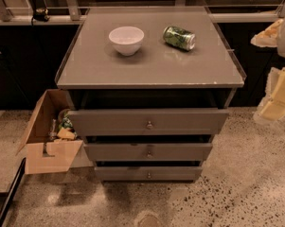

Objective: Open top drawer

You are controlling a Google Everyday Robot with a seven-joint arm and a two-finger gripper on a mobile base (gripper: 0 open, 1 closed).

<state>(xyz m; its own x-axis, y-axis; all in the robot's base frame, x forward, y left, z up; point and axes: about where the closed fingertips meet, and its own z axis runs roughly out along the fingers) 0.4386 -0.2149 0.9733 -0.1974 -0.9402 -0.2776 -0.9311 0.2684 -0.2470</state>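
The top drawer (109, 122) is the widest grey front under the cabinet top, with a small round metal knob (149, 125) at its middle. A dark gap shows between the drawer front and the cabinet top (151, 70). Below it are the mid-width drawer front (113, 152) and the narrowest drawer front (123, 173). My gripper (274, 105) is a cream-yellow shape at the right edge of the camera view. It is off to the right of the cabinet, higher than the cabinet top, and touches nothing.
A white bowl (126, 39) and a green can (179, 37) lying on its side are on the cabinet top. An open cardboard box (47, 152) with items in it stands on the speckled floor to the left of the drawers. Dark cabinets run behind.
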